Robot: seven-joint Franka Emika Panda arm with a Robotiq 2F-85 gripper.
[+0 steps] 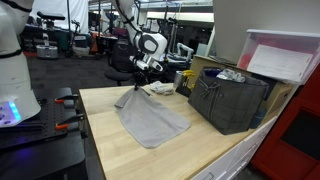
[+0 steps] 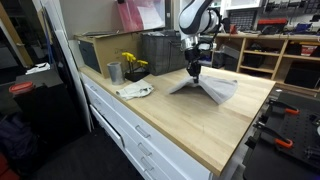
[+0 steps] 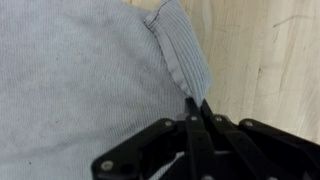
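Observation:
A grey cloth lies on the wooden table, with one corner lifted into a peak. My gripper is shut on that raised corner and holds it above the tabletop. In an exterior view the gripper pinches the cloth at its peak, and the rest drapes down to the table. In the wrist view the black fingers are closed together on the cloth's ribbed hem, with bare wood to the right.
A dark mesh basket stands at the table's far side. A white crumpled cloth, a metal cup and a black holder of yellow-handled tools sit near one end. Shelves and lab equipment surround the table.

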